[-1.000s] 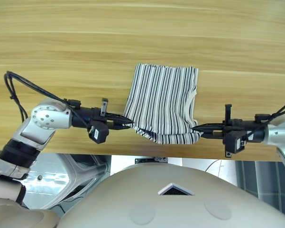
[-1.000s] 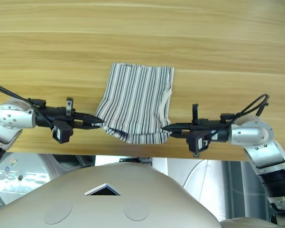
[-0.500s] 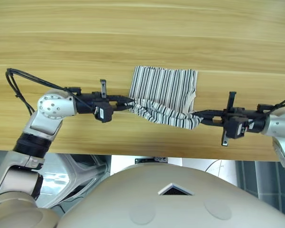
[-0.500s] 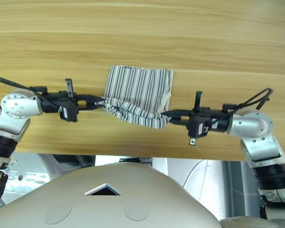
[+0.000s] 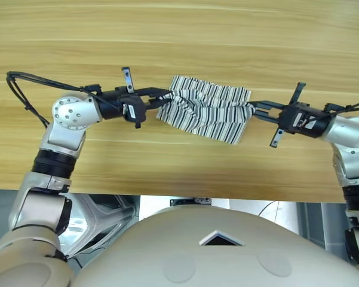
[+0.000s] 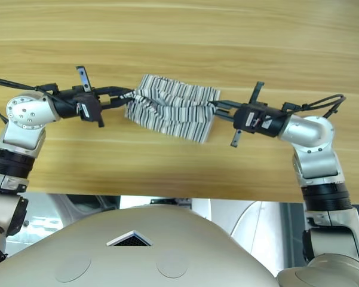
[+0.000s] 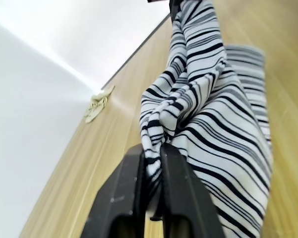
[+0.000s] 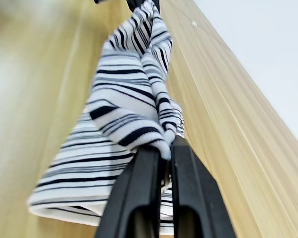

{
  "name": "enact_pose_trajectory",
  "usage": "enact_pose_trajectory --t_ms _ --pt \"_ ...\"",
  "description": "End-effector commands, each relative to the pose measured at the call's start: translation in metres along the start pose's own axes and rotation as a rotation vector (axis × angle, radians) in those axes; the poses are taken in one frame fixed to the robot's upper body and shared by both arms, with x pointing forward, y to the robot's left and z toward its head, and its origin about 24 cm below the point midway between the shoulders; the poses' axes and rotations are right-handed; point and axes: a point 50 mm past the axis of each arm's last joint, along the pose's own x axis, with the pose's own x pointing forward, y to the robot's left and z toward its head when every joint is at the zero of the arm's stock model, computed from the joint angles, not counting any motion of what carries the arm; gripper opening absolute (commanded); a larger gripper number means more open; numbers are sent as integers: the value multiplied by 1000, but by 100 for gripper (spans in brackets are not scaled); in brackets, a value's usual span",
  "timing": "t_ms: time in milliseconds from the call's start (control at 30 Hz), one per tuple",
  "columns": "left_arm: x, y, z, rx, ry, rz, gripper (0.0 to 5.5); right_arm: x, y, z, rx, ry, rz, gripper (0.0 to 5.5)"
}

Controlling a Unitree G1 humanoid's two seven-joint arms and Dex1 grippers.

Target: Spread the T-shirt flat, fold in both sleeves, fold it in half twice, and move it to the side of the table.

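The wooden table (image 5: 179, 173) is seen from above, its near edge running below both arms. Over its middle, the striped T-shirt (image 5: 206, 110) is held as a folded, bunched band, stretched between the two grippers. The left gripper (image 5: 161, 95) is closed on the shirt's left end, and the right gripper (image 5: 255, 107) is closed on its right end. In each wrist view a pinch of black-and-white striped cloth is seen squeezed tight between the two black fingers. From these two grips the cloth sags toward the near side, with its lowest corner below the right half of the band. Whether that lower fold touches the tabletop cannot be told.

A pale label (image 5: 130, 109) is seen on the left gripper's body and a similar one on the right, but the print is too small to be read.

Farther off, a small pale crumpled object (image 7: 96, 106) lies on the table near its edge, well apart from the shirt.
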Motion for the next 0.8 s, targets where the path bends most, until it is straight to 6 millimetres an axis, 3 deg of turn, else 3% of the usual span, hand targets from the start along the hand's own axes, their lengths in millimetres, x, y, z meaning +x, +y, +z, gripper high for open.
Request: enact_pose_trajectory --t_ms 33,333,800 --pt "7 12 -13 12 58 45 24 9 -2 -8 -6 54 -9 7" --pt "36 25 -56 -9 232 180 24 23 -1 -28 21 148 -45 7" --pt "79 -5 -66 78 290 180 24 34 2 -56 95 291 -121 7"
